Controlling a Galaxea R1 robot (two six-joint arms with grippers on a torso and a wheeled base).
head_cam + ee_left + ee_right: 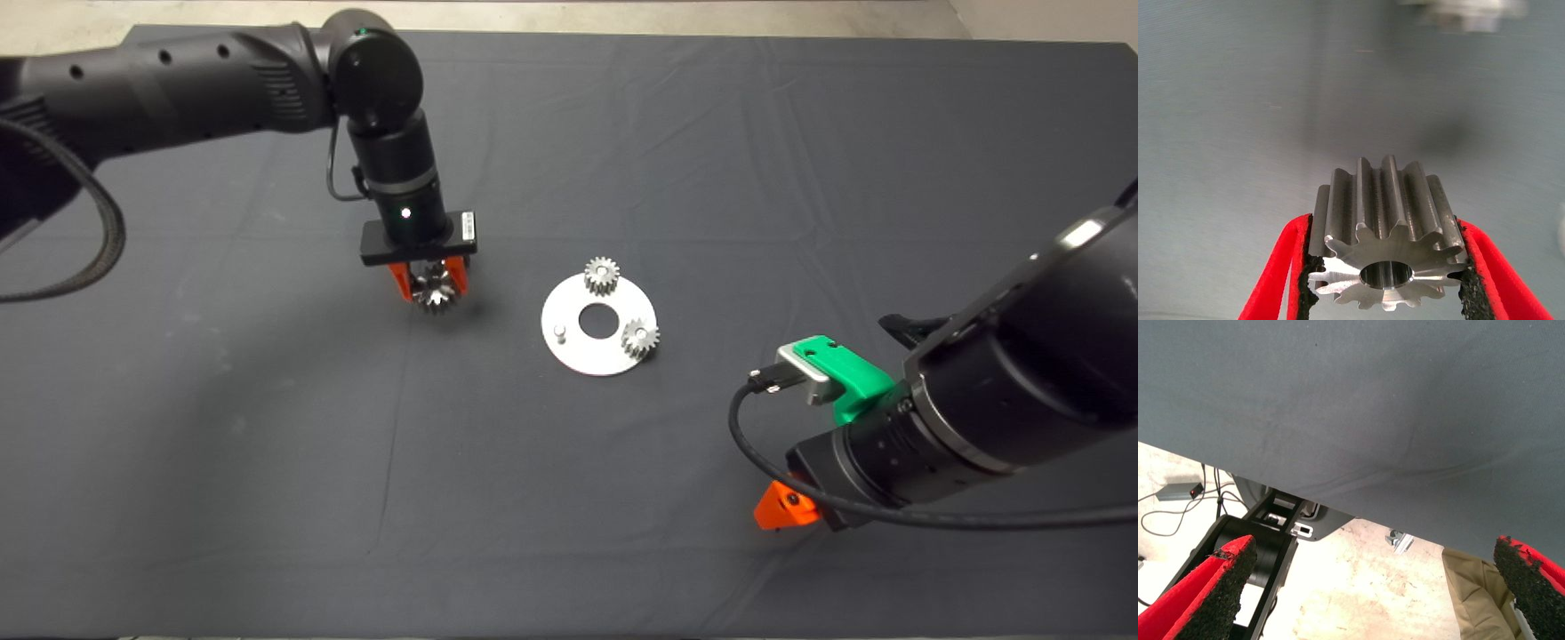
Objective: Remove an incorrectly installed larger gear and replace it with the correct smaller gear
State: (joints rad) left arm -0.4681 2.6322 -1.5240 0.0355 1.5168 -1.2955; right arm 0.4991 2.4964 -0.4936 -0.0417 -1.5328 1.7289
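My left gripper point(435, 286) is shut on the larger gear point(435, 296), a shiny steel gear with bold pointed teeth and a dark centre hole point(1386, 275). It hangs low over the mat, to the left of the round silver plate point(587, 357). In the left wrist view the red fingers point(1286, 273) clamp the gear's toothed sides. Two smaller gears point(602, 276) point(640, 339) stand on the plate, and a bare pin point(559, 332) shows on its left side. My right gripper point(1371, 587) is open with nothing between its fingers, at the lower right of the mat.
The plate has a round hole point(598, 321) in its middle. The right arm point(1005, 391) covers the mat's lower right part. The right wrist view shows the mat's edge point(1338, 493), floor, cables and a black base beyond it.
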